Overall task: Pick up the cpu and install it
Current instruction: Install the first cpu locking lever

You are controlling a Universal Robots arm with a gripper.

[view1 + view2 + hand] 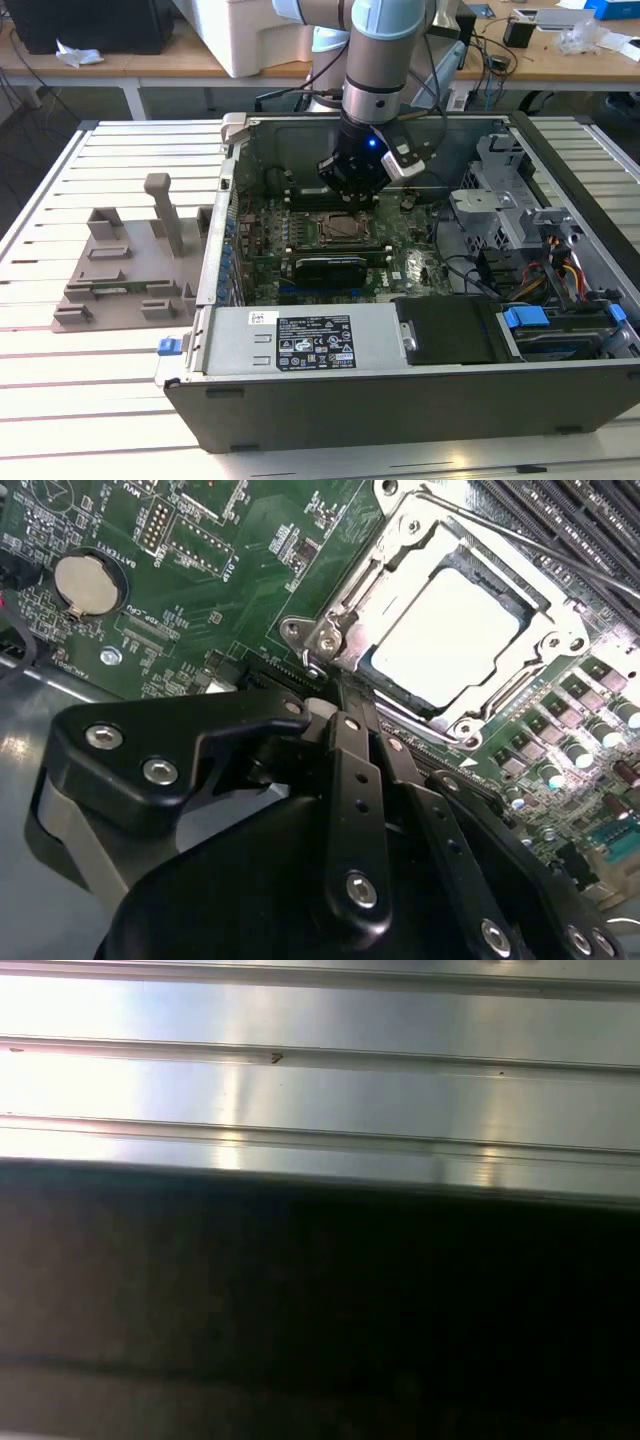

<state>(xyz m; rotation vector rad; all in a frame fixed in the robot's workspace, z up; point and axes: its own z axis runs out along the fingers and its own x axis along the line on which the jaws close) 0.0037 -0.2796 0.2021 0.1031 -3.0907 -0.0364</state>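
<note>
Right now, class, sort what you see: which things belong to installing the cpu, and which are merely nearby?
Belongs to the job:
cpu, lying in the socket
gripper, just beside it
motherboard

Merely nearby:
grey fixture blocks
power supply
coin cell battery

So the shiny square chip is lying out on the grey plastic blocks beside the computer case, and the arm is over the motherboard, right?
Not quite. The cpu sits in the motherboard socket inside the case, as the second wrist view shows, not on the grey fixture blocks. The gripper is indeed over the motherboard.
</note>
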